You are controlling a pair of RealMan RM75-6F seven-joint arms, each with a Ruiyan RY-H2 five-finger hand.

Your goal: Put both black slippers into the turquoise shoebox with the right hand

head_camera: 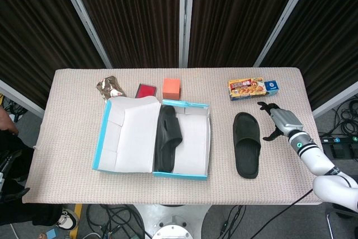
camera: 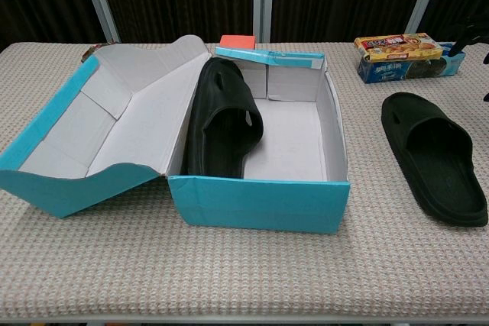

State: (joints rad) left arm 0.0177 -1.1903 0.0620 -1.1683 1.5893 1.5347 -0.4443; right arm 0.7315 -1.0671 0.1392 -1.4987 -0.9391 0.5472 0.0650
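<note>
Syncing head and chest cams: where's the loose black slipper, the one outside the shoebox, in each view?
Head view: the loose slipper lies right of centre on the table, between the turquoise shoebox and the right robot hand, untouched.
Chest view: the same slipper lies at the right edge, mid-height, right of the shoebox.
Shared landmark: the snack box beyond the slipper's far end.

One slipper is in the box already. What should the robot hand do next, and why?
Probably move the right hand left and down onto the black slipper on the cloth. That hand is empty with fingers apart, just beside the slipper, and the turquoise shoebox holds only the other black slipper.
</note>
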